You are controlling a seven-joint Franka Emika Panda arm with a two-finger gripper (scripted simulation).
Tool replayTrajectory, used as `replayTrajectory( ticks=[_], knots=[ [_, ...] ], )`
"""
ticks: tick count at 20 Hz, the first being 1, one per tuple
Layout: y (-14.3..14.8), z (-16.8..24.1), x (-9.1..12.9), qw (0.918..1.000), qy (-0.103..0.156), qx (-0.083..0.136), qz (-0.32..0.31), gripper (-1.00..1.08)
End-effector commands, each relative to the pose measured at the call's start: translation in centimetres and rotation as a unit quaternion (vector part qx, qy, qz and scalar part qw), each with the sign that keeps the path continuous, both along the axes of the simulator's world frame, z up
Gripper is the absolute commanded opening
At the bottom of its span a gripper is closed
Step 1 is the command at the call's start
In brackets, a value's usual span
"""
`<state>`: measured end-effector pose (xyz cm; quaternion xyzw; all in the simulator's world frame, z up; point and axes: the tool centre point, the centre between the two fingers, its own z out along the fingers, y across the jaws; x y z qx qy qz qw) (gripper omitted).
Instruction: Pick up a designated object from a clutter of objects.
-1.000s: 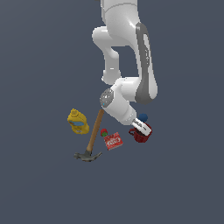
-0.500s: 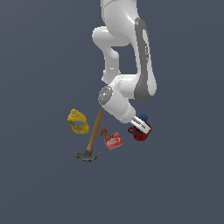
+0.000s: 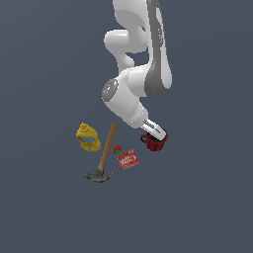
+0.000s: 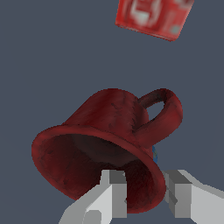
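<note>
**Fingers pinching the mug rim, with the lift under way**

The dark red mug point(image 3: 154, 142) sits right of centre in the exterior view, directly under the arm's white wrist. In the wrist view it fills the middle of the frame point(image 4: 109, 140), its dark mouth tipped toward the camera and its handle point(image 4: 164, 116) arching off at right centre.

The gripper point(image 3: 157, 131) is down at the mug's rim. In the wrist view point(image 4: 146, 194) its two pale fingers point(image 4: 113, 197) rise from the lower edge: one appears to lie inside the mouth, the other outside the wall, with the rim between them. The mug has been moving along with the gripper; you should treat the grasp as made.

To do this step well, keep the fingers clear of the handle and closed on the wall as you go on lifting. Keep lifting straight up; a tilted pull would likely let the mug twist.

Outward from the mug, the red box point(image 3: 128, 159) lies near, toward lower centre of the exterior view, and shows at the top of the wrist view point(image 4: 153, 17). The strawberry point(image 3: 117, 149), hammer point(image 3: 105, 158) and yellow bottle point(image 3: 88, 137) lie further left, well apart from your lift path.
</note>
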<state>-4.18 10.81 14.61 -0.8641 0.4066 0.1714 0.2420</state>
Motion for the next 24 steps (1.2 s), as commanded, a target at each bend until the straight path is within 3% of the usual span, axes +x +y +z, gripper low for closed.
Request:
replayTrajectory(
  ticks=[1,24],
  knots=[
    [-1.0,2.2,-0.4,1.0000,-0.001,0.000,0.000,-1.00],
    [-11.2,24.9,-5.7,1.0000,0.001,-0.003,-0.001,-1.00]
  ],
)
